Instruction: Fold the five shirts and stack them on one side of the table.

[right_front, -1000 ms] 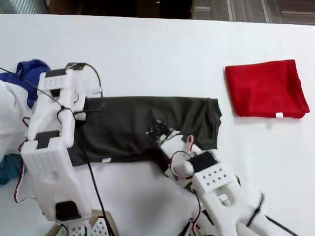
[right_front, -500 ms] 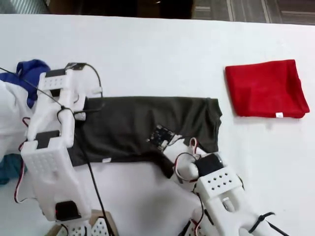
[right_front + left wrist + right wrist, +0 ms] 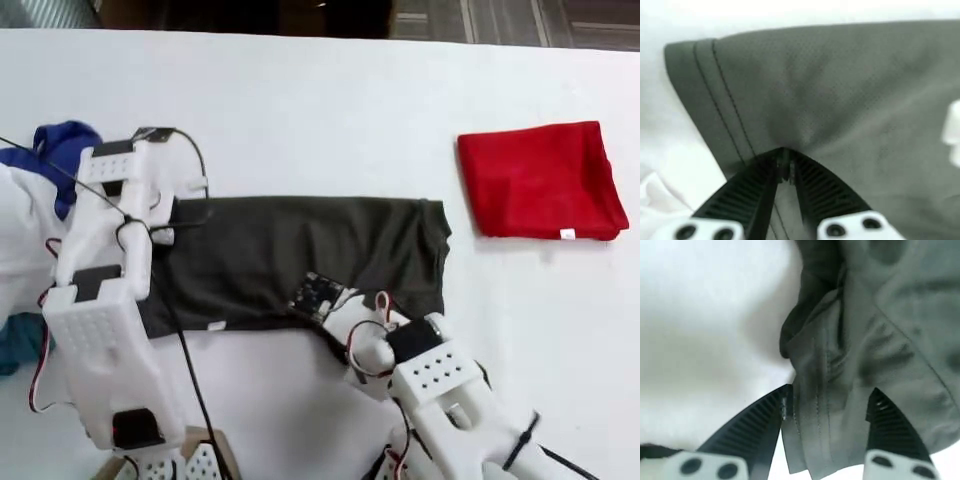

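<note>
A dark olive shirt (image 3: 290, 250) lies spread flat across the middle of the table. My left gripper (image 3: 785, 169) is shut on a pinch of its cloth just inside the stitched hem; in the high view this gripper (image 3: 172, 222) sits at the shirt's left end. My right gripper (image 3: 830, 401) is open, its black fingers either side of a bunched, stitched fold of the same shirt; from above it (image 3: 335, 318) is at the shirt's near edge. A folded red shirt (image 3: 540, 180) rests at the right.
A heap of unfolded shirts, blue (image 3: 60, 145), white (image 3: 20, 240) and teal (image 3: 15, 340), lies at the left edge beside the left arm. White tabletop (image 3: 330, 110) stretches bare behind the olive shirt and between it and the red one.
The right arm has drawn back a little toward the near edge of the table, along the shirt's near edge. The left arm and the shirt's left end have stayed put.
</note>
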### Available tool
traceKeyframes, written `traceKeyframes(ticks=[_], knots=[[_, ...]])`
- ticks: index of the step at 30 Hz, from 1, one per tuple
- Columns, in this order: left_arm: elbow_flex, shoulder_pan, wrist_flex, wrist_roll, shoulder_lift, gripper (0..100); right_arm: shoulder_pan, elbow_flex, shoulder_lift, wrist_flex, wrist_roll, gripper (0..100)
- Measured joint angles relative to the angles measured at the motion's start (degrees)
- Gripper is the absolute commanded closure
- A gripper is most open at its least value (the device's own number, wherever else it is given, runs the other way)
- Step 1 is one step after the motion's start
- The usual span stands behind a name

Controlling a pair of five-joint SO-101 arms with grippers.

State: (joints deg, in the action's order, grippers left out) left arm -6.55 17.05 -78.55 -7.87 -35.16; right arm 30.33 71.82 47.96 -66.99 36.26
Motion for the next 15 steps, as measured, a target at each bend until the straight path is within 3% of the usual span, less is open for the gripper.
traceKeyframes(ticks=[8, 10, 13, 15], knots=[[0.0, 0.0, 0.0, 0.0, 0.0, 98, -2.5, -0.8, -14.7, 7.1, 2.5, 75.7], [-0.1, 0.0, 0.0, 0.0, 0.0, 98, -3.1, -2.4, -17.2, 7.2, 2.5, 81.0], [-0.1, 0.0, 0.0, 0.0, 0.0, 98, -4.6, -3.6, -19.1, 7.9, 2.5, 99.4], [-0.1, 0.0, 0.0, 0.0, 0.0, 98, -6.4, -5.0, -19.5, 8.0, 2.4, 95.4]])
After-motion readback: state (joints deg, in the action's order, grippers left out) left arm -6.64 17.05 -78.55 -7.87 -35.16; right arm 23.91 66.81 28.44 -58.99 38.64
